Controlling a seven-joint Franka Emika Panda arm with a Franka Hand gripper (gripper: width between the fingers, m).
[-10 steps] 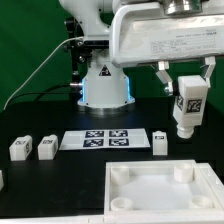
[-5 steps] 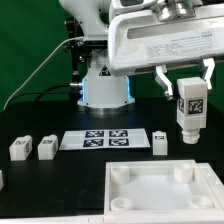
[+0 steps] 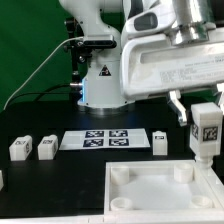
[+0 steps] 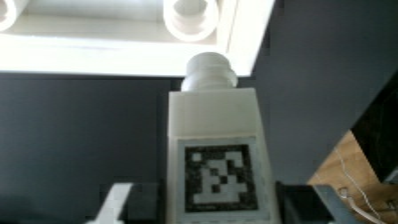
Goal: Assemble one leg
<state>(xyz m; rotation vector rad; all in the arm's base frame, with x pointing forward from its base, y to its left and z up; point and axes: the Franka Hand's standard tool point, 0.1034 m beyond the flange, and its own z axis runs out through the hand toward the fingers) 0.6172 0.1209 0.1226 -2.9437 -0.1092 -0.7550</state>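
Note:
My gripper is shut on a white leg, a rectangular post with a black-and-white tag on its face and a round peg at its lower end. It hangs upright above the right edge of the large white square panel. In the wrist view the leg fills the middle with its peg pointing at the panel's edge, where a round corner socket shows. Three more legs lie on the table: two at the exterior view's left and one beside the marker board.
The marker board lies flat in the middle of the black table. The robot base stands behind it. A cable runs down at the exterior view's left.
The gripper has carried the leg toward the exterior view's right and lower, closer to the panel's near right corner. The leg stays upright in the grip.

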